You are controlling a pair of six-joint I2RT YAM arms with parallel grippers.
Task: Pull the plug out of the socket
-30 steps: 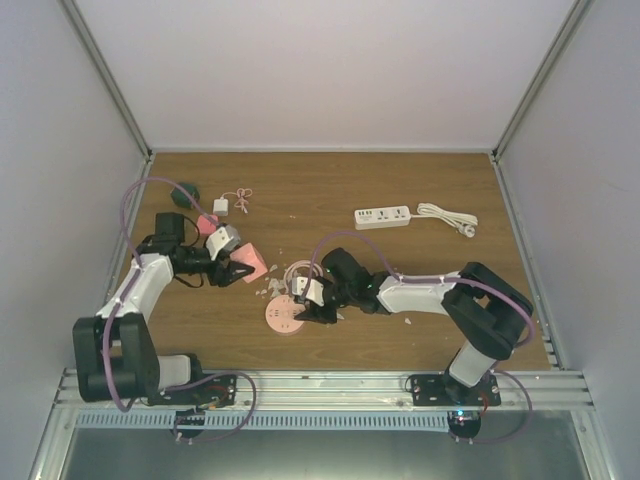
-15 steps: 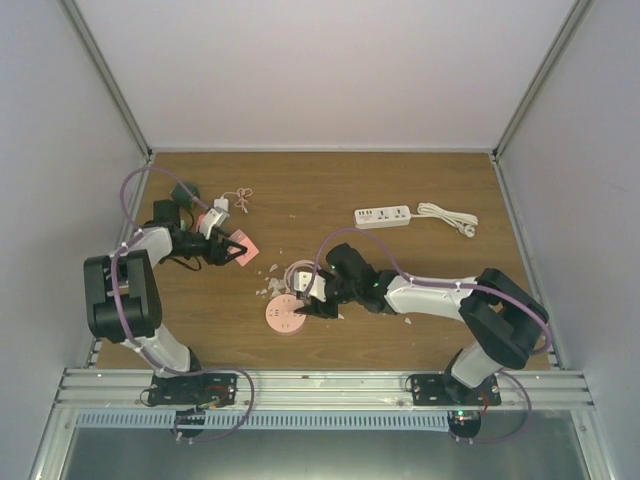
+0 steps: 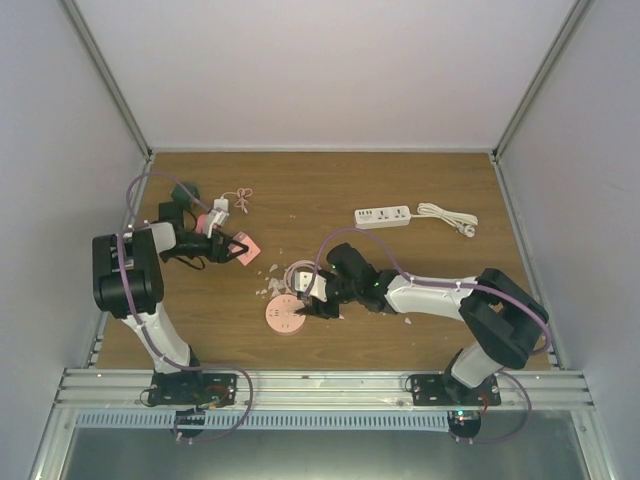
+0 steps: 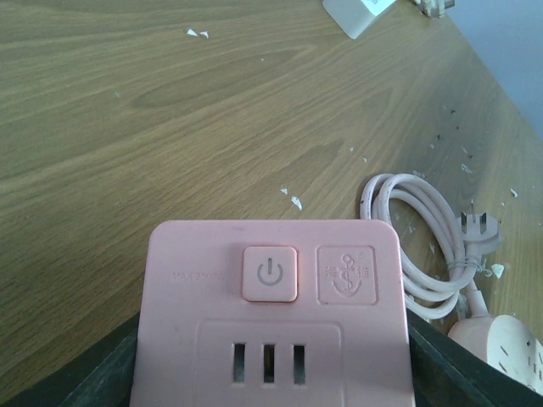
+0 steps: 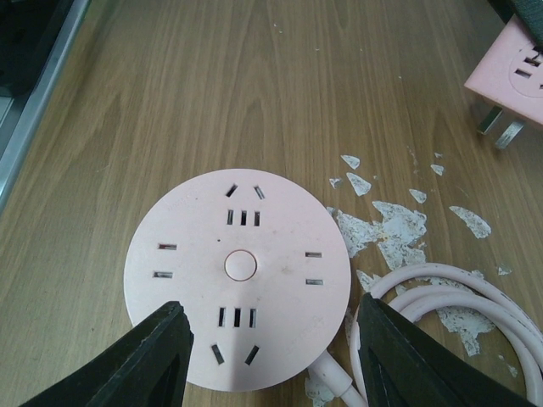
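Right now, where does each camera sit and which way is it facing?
Top external: above, behind the bases, facing down over the table; both arms, left pincer and right pincer show.
Left wrist: on that wrist, facing low over the gripped square pink adapter; dark finger edges show.
Right wrist: on that wrist, facing down at the round pink socket; black fingers show, apart.
Shared: both wrist views show adapter, socket, coiled pink cord.

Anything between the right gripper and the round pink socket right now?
Nothing visible. The right gripper hangs open over the round pink socket, whose face is bare, no plug in it. The coiled pink cord lies at the socket's edge, close by one finger, but does not cover it.
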